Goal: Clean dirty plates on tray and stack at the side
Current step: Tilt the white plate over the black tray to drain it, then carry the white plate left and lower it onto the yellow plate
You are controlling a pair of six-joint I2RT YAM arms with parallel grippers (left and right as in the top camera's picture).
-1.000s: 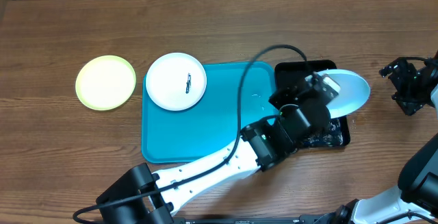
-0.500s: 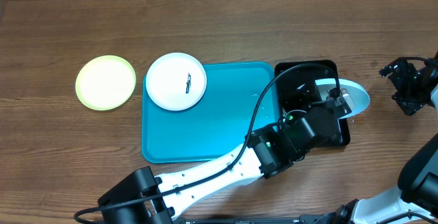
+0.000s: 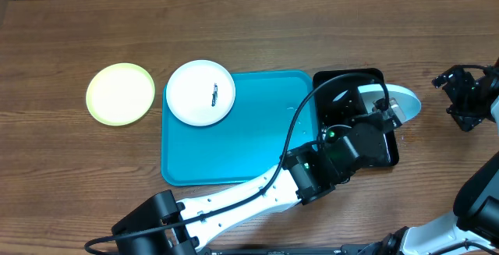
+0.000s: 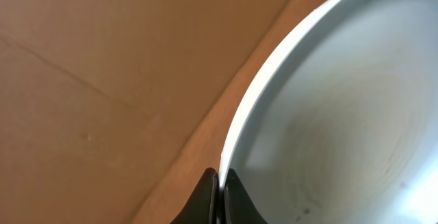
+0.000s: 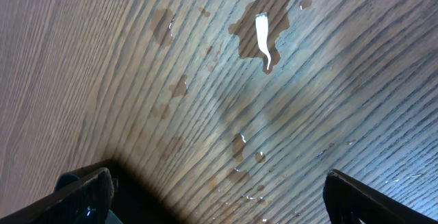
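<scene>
My left gripper (image 3: 387,111) is shut on the rim of the pale blue plate (image 3: 405,101) and holds it tilted over the right side of the black tray. In the left wrist view the jaws (image 4: 219,183) pinch the plate's edge (image 4: 328,114). The white plate (image 3: 200,92), with a small dark smear, lies on the top left corner of the turquoise tray (image 3: 234,146). The yellow-green plate (image 3: 120,93) lies on the table to the left. My right gripper (image 3: 460,99) is open and empty at the far right, over the wet table (image 5: 239,80).
A glossy black tray (image 3: 343,87) sits right of the turquoise tray, under my left arm. Water drops (image 5: 263,18) lie on the wood under my right gripper. A cardboard wall runs along the table's back edge.
My left gripper raised the pale blue plate a little and tilted it more steeply over the black tray; less of the plate shows from above. The right arm has not moved.
</scene>
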